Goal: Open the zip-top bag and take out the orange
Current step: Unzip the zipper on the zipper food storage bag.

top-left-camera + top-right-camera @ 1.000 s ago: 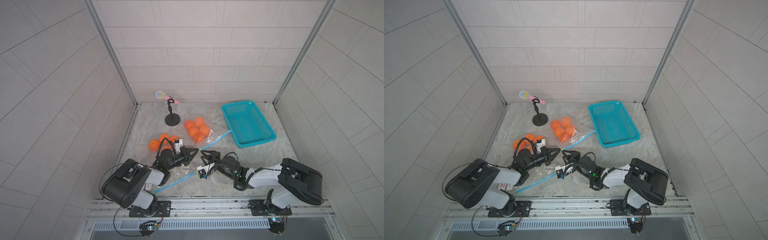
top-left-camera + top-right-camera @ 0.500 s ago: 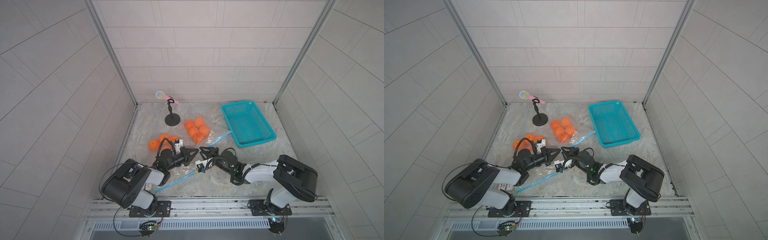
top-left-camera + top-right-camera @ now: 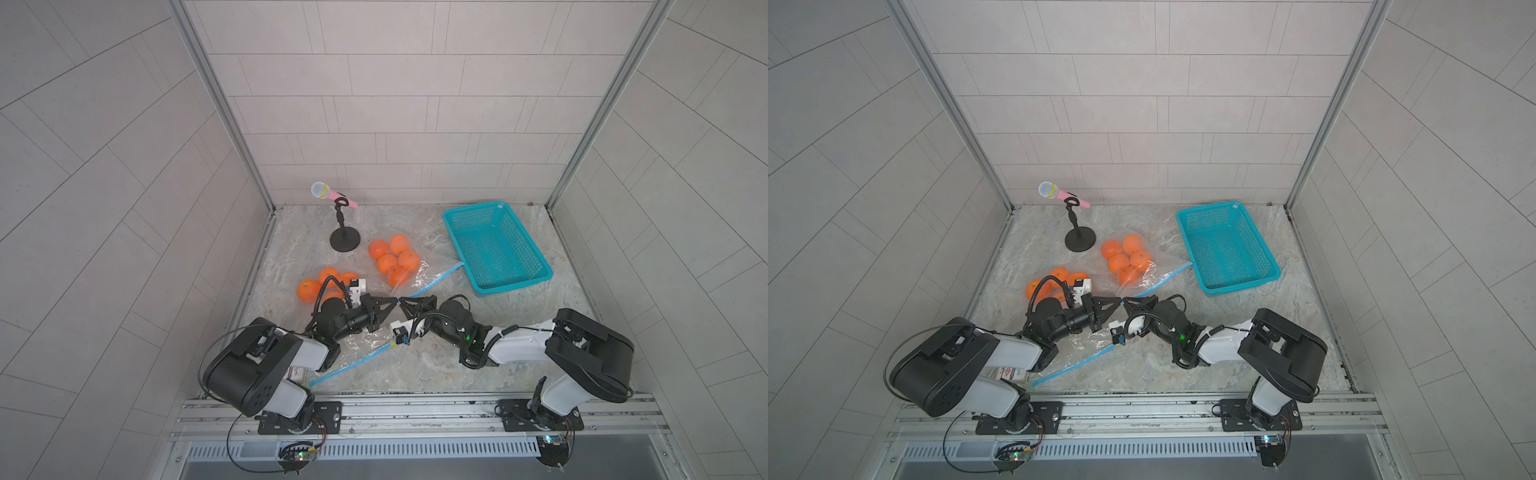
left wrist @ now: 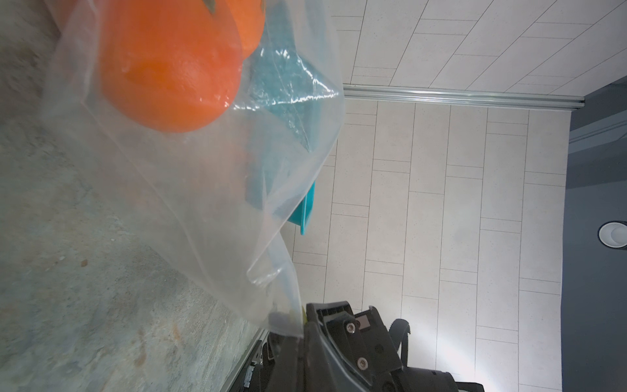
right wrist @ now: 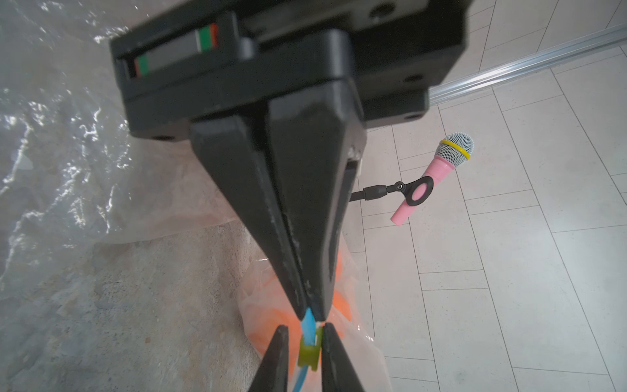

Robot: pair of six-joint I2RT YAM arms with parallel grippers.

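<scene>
Left gripper (image 5: 310,312): jaws together, pinching the end of the blue zip strip (image 5: 308,322) of the bag (image 3: 419,266). Right gripper (image 5: 305,328) meets it tip to tip, fingers (image 5: 334,359) narrowly apart on either side of the green slider (image 5: 309,353). One finger touches it and there's a thin gap at the other, so we can't tell if it's clamped.

We see both grippers low over the table (image 3: 415,365), mid-front. The bag lies from the tips toward 1 o'clock, strip running at 2 o'clock up to the corner of the teal basket (image 3: 515,285). Five oranges (image 3: 387,262) sit inside the bag, 12 o'clock from the tips. We can't tell whether the zip is parted.

A second bag (image 3: 365,336) is under the left arm (image 3: 299,349) at 9 o'clock. It holds other oranges (image 3: 306,289) at 10, and its strip trails to 7. A toy microphone (image 3: 332,194) is on a stand (image 3: 344,241) at 11.
</scene>
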